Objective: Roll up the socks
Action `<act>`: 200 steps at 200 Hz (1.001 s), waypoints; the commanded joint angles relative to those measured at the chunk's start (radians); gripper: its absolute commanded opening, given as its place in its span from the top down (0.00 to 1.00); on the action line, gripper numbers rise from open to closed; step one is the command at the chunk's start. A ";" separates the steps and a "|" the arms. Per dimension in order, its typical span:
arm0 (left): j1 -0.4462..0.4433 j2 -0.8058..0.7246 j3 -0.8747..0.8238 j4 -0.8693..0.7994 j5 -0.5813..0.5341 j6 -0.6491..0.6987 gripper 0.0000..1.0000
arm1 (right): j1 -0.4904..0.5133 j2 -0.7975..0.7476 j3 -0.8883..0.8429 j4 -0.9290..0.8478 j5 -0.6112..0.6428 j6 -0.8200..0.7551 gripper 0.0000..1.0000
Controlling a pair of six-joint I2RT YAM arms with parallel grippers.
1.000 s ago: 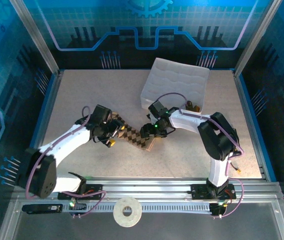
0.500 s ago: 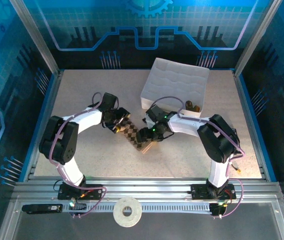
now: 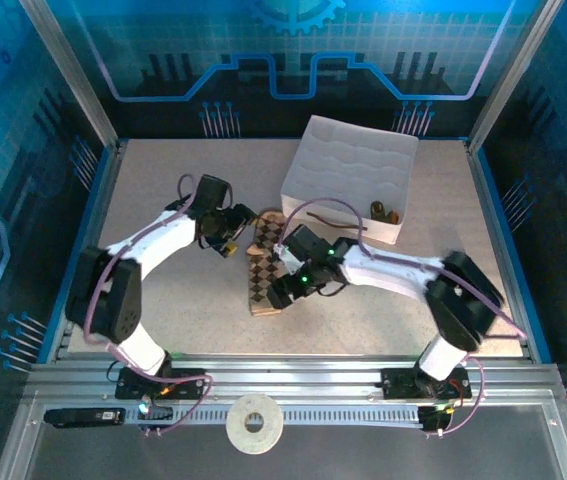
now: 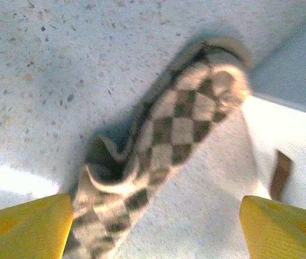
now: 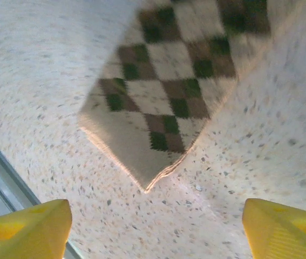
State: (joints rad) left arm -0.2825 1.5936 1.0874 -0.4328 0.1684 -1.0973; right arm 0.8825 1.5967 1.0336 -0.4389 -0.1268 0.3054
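A brown-and-tan diamond-checked sock [image 3: 261, 268] lies flat on the speckled table, running from far to near just left of the middle. My left gripper [image 3: 231, 240] hovers at its far end, open; in the left wrist view the sock [image 4: 179, 124] runs from upper right down to the left yellow fingertip [image 4: 26, 226], and the gripper [image 4: 153, 237] holds nothing. My right gripper [image 3: 281, 292] is open beside the sock's near end. In the right wrist view the sock's corner [image 5: 163, 108] lies just beyond the gripper [image 5: 155, 232], with bare table between the fingers.
A white quilted box [image 3: 353, 170] stands at the back right of the sock, with small brown things [image 3: 383, 212] at its front wall. The box wall [image 4: 298, 81] shows close on the right in the left wrist view. Metal frame rails border the table.
The sock has swung from a diagonal to lying nearly straight, far to near. My right gripper slid left and nearer and opened wider. My left gripper moved toward the sock's far end.
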 commanded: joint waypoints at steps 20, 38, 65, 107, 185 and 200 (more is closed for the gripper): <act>0.009 -0.227 -0.097 -0.171 0.020 -0.029 0.20 | 0.146 -0.307 -0.370 0.510 0.182 -0.781 0.00; 0.009 -0.334 -0.181 -0.164 0.059 -0.058 0.22 | 0.143 -0.264 -0.390 0.536 0.170 -0.968 0.00; 0.009 -0.532 -0.316 -0.139 0.078 -0.132 0.28 | 0.147 -0.171 -0.348 0.565 0.209 -1.075 0.01; 0.008 -0.843 -0.434 -0.268 0.018 -0.249 0.32 | 0.169 0.017 -0.231 0.532 0.243 -1.085 0.30; 0.009 -1.093 -0.451 -0.390 0.011 -0.309 0.32 | 0.177 0.057 -0.174 0.450 0.262 -0.968 0.37; 0.009 -1.092 -0.446 -0.400 0.012 -0.306 0.32 | 0.178 0.025 -0.182 0.419 0.214 -0.947 0.37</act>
State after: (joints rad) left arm -0.2813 0.5087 0.6315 -0.7704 0.1944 -1.3899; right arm 1.0473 1.6890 0.8360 0.0334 0.1310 -0.6960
